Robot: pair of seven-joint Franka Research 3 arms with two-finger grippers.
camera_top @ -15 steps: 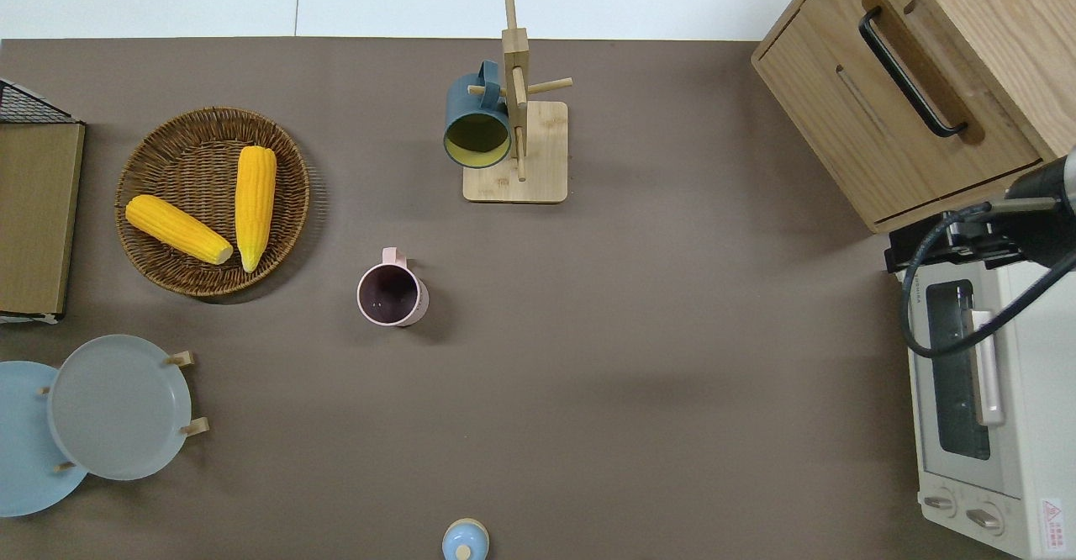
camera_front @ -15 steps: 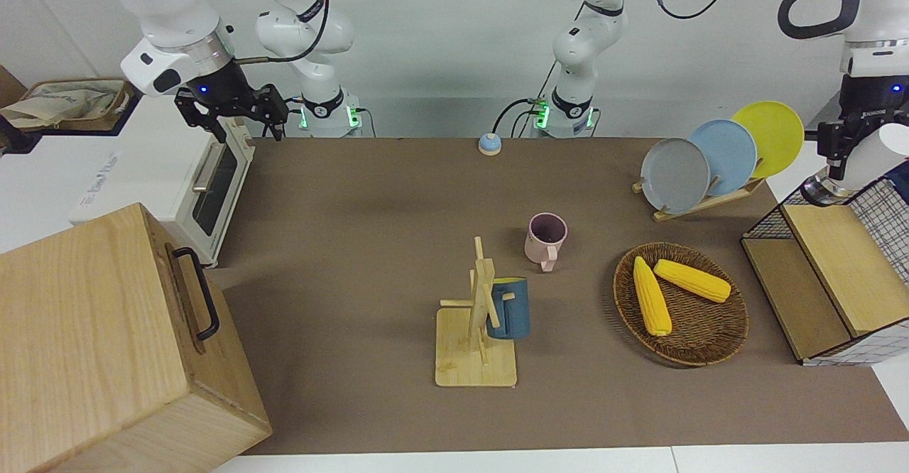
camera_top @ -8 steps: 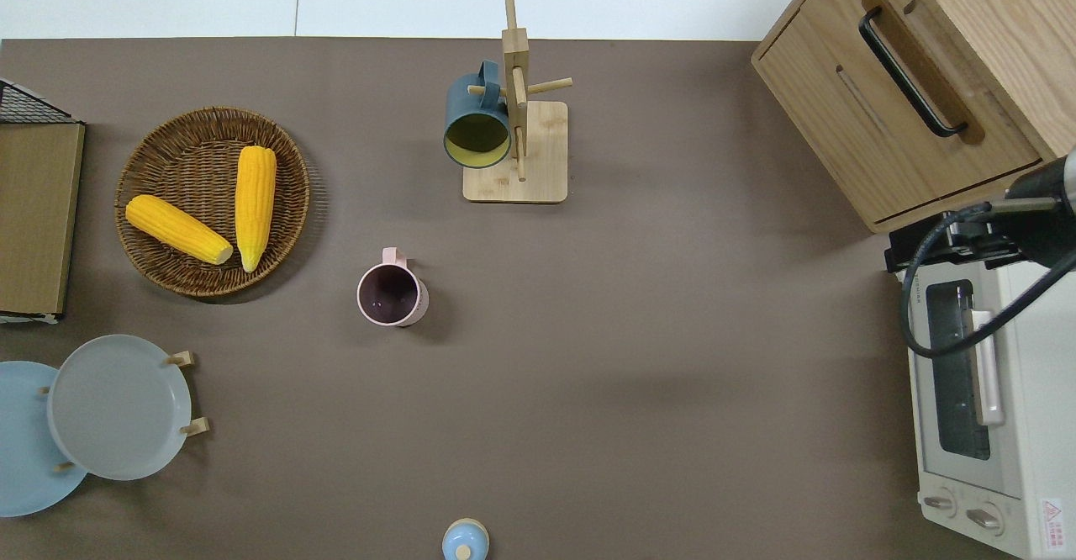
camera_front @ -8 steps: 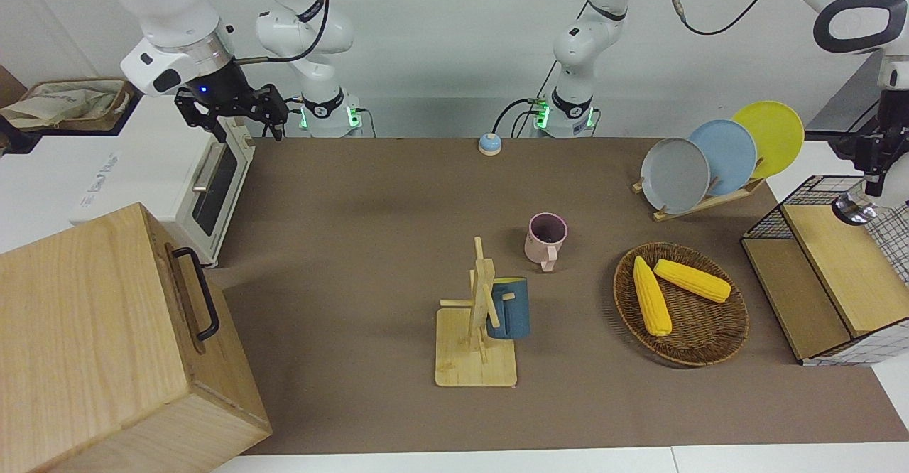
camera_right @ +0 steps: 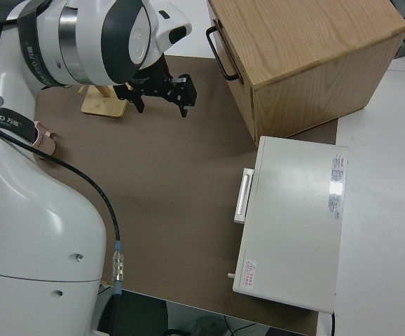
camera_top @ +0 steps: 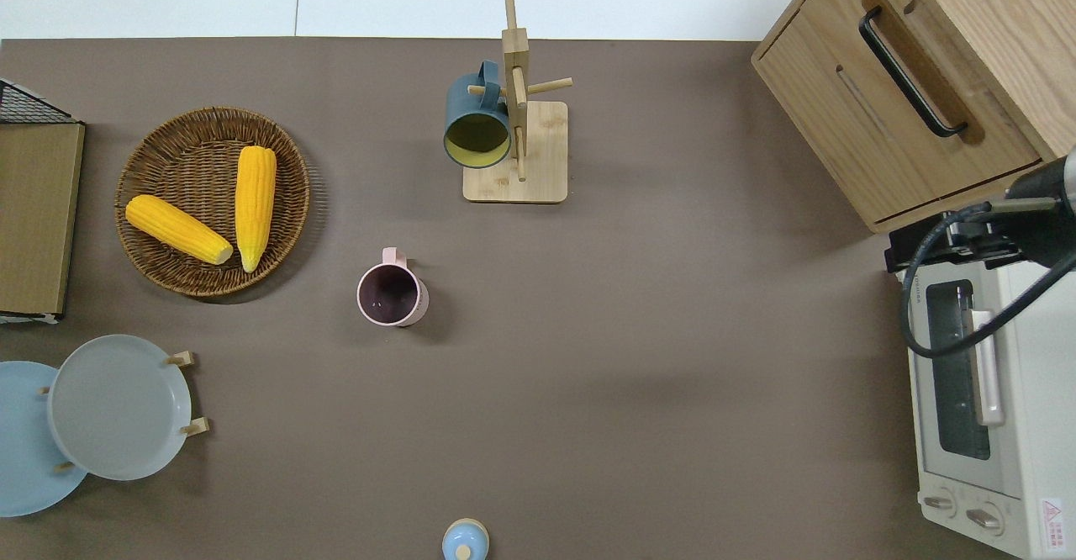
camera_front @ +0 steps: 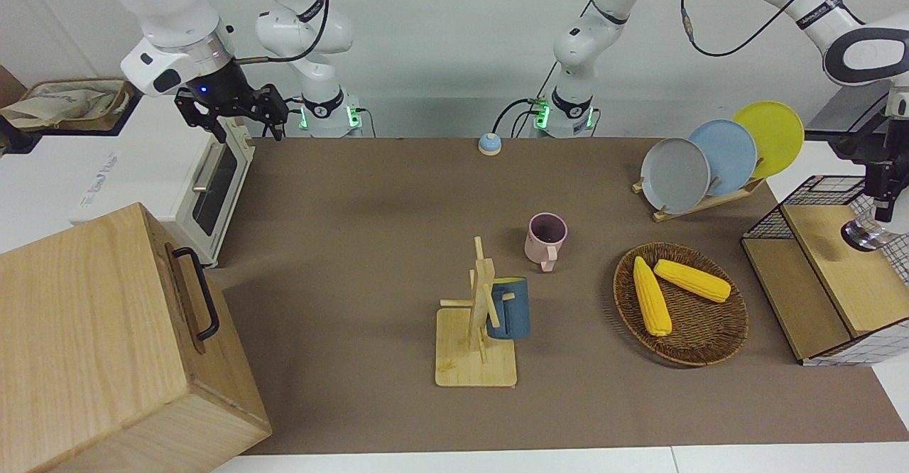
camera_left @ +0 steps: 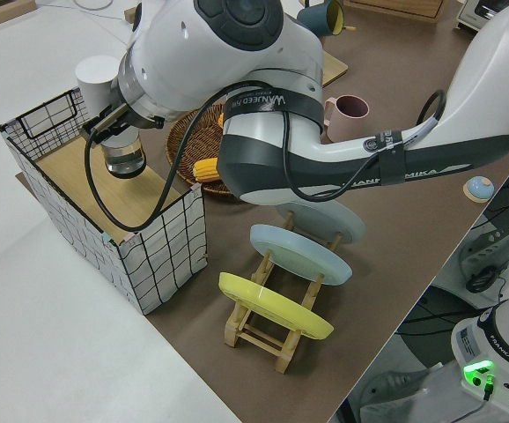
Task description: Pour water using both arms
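Two arms are standing at a brown-covered bench (camera_front: 355, 246).

- The glossy white jointed left arm (camera_left: 219, 35) is reaching out to its own end of the bench. The left jaws are pinching a small upright container with a white top and a shiny, glassy lower end (camera_left: 124, 160). They are holding it in the air over the wooden shelf (camera_left: 78, 172) inside a white wire-mesh crate (camera_left: 162, 256). The container is not touching the shelf. What it contains is not showing.
- The glossy white jointed right arm (camera_front: 170, 4) is parked. The right jaws are spread wide and holding nothing.

Things on the bench:
- A pink ceramic mug (camera_front: 545, 237) is standing upright and alone near the middle, with its mouth open upward.
- A pale wooden mug tree (camera_front: 477, 345) is standing farther from the robots than the pink mug. A dark blue mug with a yellow inside (camera_front: 508, 308) is hanging on one of its pegs.
- A round brown wicker tray (camera_front: 731, 338) is lying toward the left arm's end. It is carrying two yellow corn cobs (camera_front: 651, 295) side by side.
- A wooden plate rack (camera_front: 710, 199) is sitting nearer to the robots than the tray. It is propping up a grey plate (camera_front: 675, 175), a light blue plate (camera_front: 728, 153) and a yellow plate (camera_front: 774, 132).
- A small blue round knob-like object (camera_front: 489, 144) is sitting at the bench edge nearest the robots.
- A white toaster oven (camera_front: 206, 182) is standing at the right arm's end. A light wooden cabinet with a black handle (camera_front: 92, 338) is sitting farther from the robots than the oven.
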